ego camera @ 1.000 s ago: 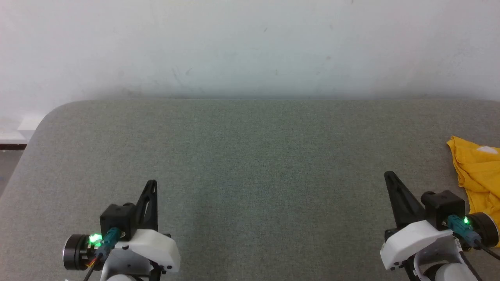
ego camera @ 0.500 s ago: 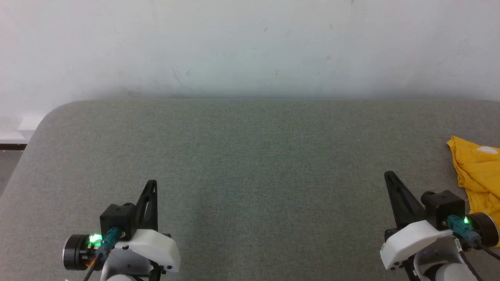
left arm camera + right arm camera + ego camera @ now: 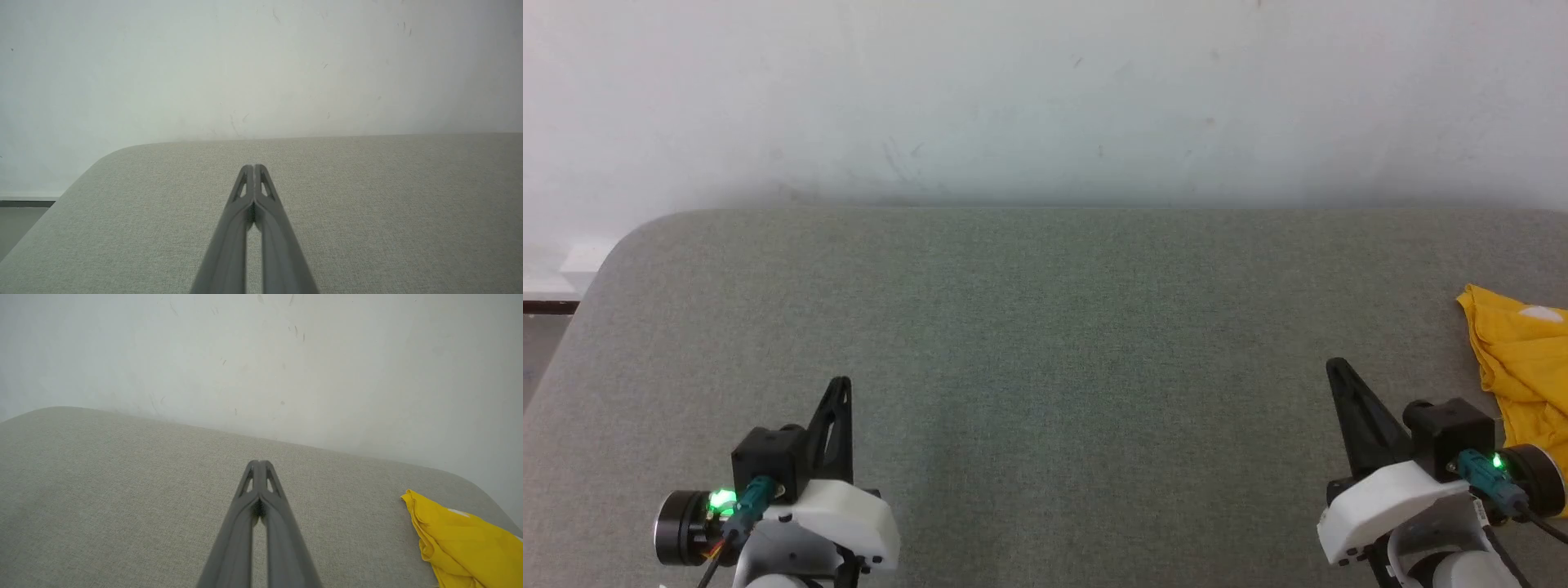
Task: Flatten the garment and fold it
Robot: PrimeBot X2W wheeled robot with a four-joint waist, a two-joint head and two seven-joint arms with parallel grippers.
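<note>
Grey counter (image 3: 1045, 327) against white wall (image 3: 1045, 98); yellow shirt (image 3: 1523, 359) bunched at far R.
Wall: scuffed, faint marks. Counter: felt-like top, rounded L corner in head view. Shirt: crumpled, lying on counter at R side, partly cut off by frame edge. L pincer (image 3: 841, 382) & R pincer (image 3: 1333, 363): both clenched, tips pressed together, grasping nothing, over counter, well apart. Shirt sits near R pincer's wrist, not touching the fingers. Small white patch (image 3: 1539, 312) on shirt's upper part.
</note>
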